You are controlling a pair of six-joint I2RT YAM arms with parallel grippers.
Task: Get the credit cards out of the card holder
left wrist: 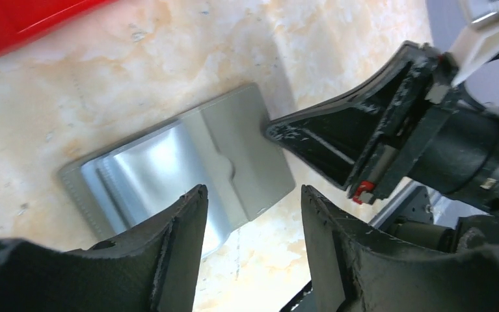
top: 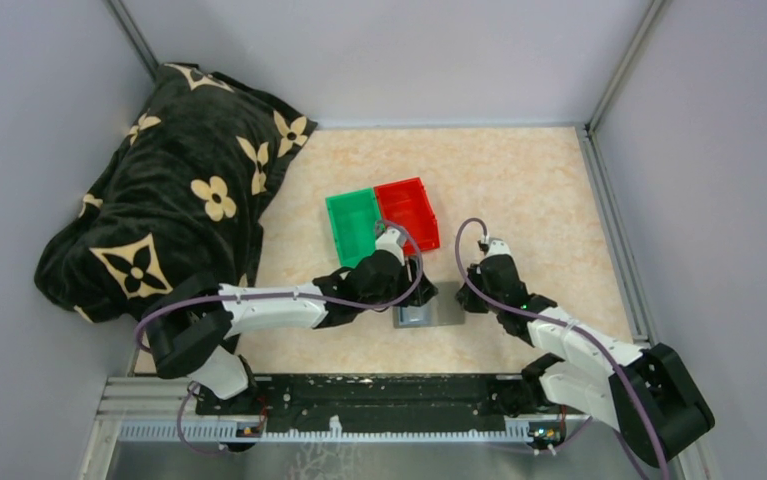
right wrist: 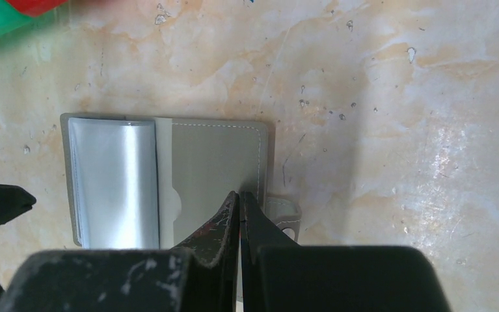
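Grey card holder (right wrist: 214, 162) lies open mid-frame on the marbled table (right wrist: 396, 97); right gripper (right wrist: 239, 195) clenched, tips on its right-hand panel; left gripper (left wrist: 252, 192) spread wide above it.

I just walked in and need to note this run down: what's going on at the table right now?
Two robot arms are working on a grey wallet that lies open on the table. The right gripper is shut, its tips on one panel near the edge, apparently pinning it down. The left gripper is open above the wallet's middle. A shiny sheet, perhaps a card, sits in the other panel. No card is seen outside the wallet.
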